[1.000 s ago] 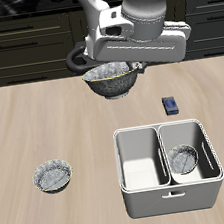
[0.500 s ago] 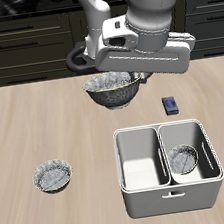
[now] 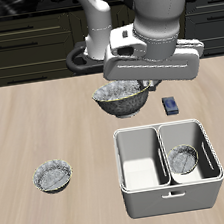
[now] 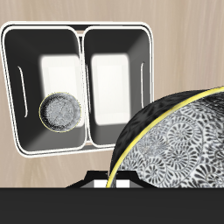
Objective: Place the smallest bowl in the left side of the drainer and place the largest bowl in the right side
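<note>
Exterior view: hand (image 3: 130, 81) clamped on the rim of the largest bowl (image 3: 120, 98), held clear of the surface (image 3: 45, 123) behind the drainer (image 3: 172, 191), apparently bound for its vacant compartment. Smallest bowl (image 3: 184, 158) lies in the other. Medium bowl (image 3: 53, 177) rests apart.
</note>
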### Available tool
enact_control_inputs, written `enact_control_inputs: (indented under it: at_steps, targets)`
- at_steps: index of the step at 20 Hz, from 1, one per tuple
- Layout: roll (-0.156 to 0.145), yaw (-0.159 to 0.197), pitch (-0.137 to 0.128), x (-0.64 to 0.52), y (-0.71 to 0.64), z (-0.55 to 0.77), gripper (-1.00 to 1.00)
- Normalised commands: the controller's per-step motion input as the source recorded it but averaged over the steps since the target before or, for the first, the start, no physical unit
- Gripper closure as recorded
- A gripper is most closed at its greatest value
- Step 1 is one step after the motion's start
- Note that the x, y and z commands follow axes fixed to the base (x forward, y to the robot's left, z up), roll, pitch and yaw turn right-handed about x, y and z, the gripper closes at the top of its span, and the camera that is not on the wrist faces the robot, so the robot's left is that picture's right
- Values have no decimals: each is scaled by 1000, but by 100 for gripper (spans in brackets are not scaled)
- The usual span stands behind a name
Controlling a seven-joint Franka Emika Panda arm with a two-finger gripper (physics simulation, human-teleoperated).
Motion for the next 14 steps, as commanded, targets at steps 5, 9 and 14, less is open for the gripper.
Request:
enact_control_inputs:
  at_steps: [5,9,14]
  targets:
    - [65,1,-8,63,42,-13,100]
    - [-7,6,9,149,-77,-72,100]
    - [3,-7,17,33,55,-148,100]
